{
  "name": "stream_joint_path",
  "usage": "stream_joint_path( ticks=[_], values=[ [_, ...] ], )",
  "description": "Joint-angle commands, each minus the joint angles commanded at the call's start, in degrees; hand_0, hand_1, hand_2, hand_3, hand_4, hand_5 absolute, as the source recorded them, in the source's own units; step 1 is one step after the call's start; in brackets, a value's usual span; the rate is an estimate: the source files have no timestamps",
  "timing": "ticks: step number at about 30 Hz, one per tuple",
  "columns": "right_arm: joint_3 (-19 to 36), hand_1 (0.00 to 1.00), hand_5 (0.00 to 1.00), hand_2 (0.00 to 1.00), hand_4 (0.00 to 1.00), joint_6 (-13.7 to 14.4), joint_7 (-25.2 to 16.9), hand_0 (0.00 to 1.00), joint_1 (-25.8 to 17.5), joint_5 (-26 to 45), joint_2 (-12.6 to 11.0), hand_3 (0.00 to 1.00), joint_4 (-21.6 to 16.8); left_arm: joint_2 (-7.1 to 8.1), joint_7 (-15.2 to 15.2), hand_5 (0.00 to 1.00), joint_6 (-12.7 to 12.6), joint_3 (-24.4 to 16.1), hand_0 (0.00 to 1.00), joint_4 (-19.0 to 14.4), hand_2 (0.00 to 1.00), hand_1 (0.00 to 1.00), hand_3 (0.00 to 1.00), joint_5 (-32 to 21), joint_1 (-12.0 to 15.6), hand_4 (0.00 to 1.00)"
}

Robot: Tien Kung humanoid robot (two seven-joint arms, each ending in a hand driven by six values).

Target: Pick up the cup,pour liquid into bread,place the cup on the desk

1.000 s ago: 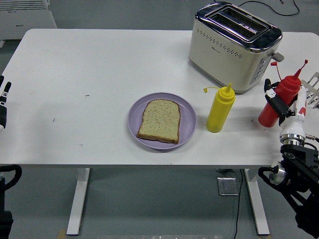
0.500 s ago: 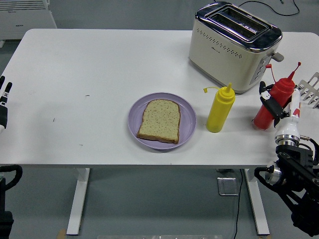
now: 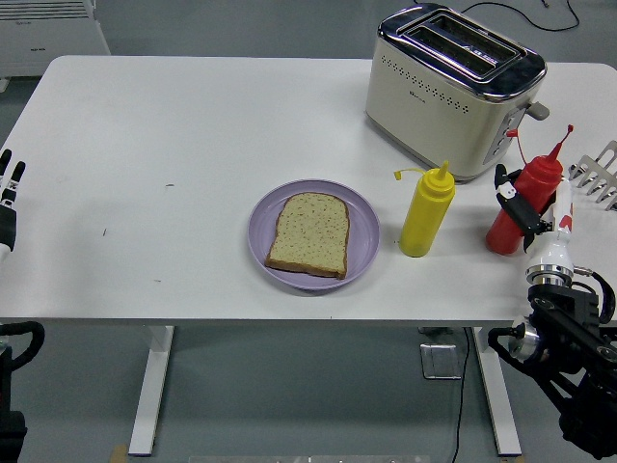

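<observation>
Right hand [image 3: 525,207] at right edge, fingers wrapped round red squeeze bottle [image 3: 516,207], which tilts slightly. Bread [image 3: 308,233] on purple plate [image 3: 362,236] mid-frame. Set red bottle down on the table where it is, then open the fingers to let it go

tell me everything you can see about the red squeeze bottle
The red squeeze bottle looks like soft plastic, with a narrow nozzle and a small red cap hanging off its tip on a thin tether. It tilts to the right near the table's right edge, in front of the toaster and right of the yellow bottle. The right hand grasps its body, black fingers wrapped around it. Its base is at the tabletop; contact is unclear.
</observation>
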State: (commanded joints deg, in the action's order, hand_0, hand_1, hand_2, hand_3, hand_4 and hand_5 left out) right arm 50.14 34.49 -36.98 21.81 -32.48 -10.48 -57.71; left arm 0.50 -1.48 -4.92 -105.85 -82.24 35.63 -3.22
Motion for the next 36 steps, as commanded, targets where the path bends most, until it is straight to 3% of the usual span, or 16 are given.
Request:
stream_joint_path(
  ticks=[9,36],
  values=[
    [0.03,0.295,0.076,0.382,0.733,0.10,0.00,0.268,-0.33,-0.32,-0.17,0.392,-0.59,0.02,-0.01,0.998,-0.04,-0.24,0.830,0.00,0.849,0.838,0.746,-0.07,-0.14,0.664],
    [-0.54,0.281,0.093,0.378,0.747,1.35,0.00,0.264,-1.07,-0.68,-0.97,0.378,-2.19,-0.01,-0.02,0.998,-0.10,-0.49,0.825,-0.04,0.846,0.833,0.742,-0.06,-0.30,0.663]
  ],
)
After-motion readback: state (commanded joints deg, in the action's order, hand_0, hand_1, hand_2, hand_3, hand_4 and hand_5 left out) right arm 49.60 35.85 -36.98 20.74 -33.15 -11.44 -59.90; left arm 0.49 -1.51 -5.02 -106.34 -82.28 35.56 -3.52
